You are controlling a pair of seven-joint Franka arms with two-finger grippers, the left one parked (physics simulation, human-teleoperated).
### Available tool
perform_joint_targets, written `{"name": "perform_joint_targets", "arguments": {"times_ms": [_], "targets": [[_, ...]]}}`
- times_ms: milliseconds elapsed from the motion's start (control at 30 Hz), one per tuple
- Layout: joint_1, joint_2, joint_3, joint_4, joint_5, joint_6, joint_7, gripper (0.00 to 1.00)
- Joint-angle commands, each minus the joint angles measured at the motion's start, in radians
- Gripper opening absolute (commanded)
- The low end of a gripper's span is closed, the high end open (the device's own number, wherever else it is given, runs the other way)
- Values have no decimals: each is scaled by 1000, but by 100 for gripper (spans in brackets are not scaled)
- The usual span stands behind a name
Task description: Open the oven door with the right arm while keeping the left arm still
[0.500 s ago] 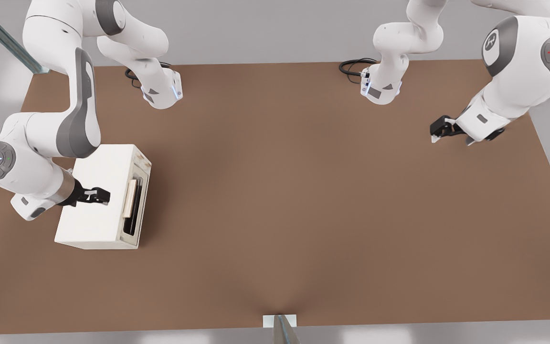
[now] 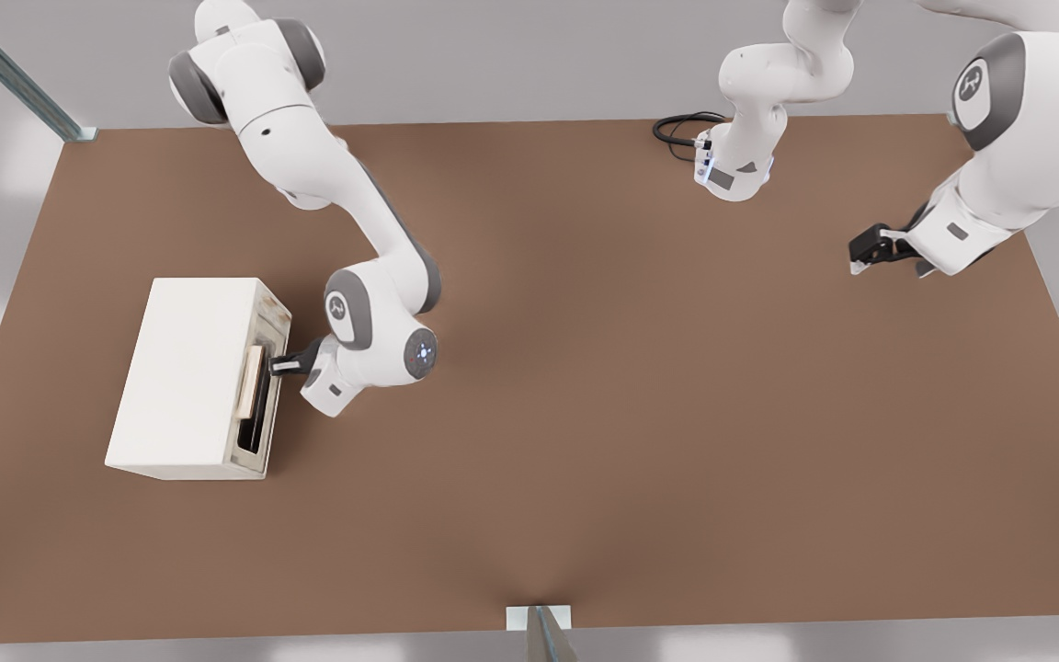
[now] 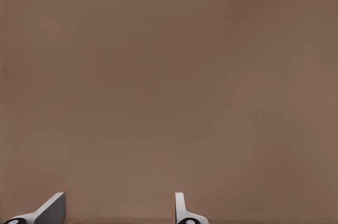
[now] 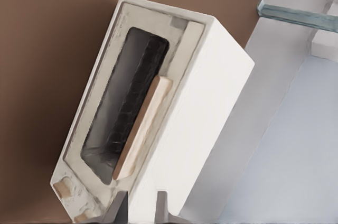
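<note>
The cream-white oven [image 2: 189, 377] stands on the brown table [image 2: 585, 414] at the front view's left. Its oven door [image 2: 265, 405] faces the table's middle and is shut, with a dark window [image 4: 127, 108] and a pale bar handle [image 2: 251, 382]. My right arm [image 2: 373, 322] reaches down in front of the door. My gripper [image 2: 278, 365] points at the door beside the handle's far end. In the right wrist view the handle [image 4: 141, 129] lies ahead of the gripper [image 4: 138, 211], whose fingers stand slightly apart with nothing between them.
The parked left arm's gripper [image 2: 870, 248] hangs over the table at the front view's right. A black cable [image 2: 677, 124] lies by that arm's base at the back edge. A metal post [image 2: 543, 634] stands at the front edge. Two knobs [image 4: 66, 187] sit on the oven's front.
My right arm has swung from above the oven's top round to the front of the door, with the gripper now by the handle. The parked gripper shifted slightly towards the front view's right.
</note>
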Motion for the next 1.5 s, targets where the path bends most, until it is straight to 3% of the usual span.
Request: {"name": "perform_joint_targets", "arguments": {"times_ms": [0,500,1033,1133,1233,1300,1333,1367,1467], "targets": [[-24,-43,-1,-89,-55,-16,536,21],[-83,101,-1,-59,-86,92,554,21],[-87,126,2,-54,-71,93,566,21],[-44,172,7,38,27,67,582,21],[57,331,7,263,173,3,707,21],[43,347,5,395,428,9,727,21],[-10,302,2,401,552,12,580,77],[-61,261,9,417,609,26,448,100],[-220,31,9,402,653,76,-1,100]]}}
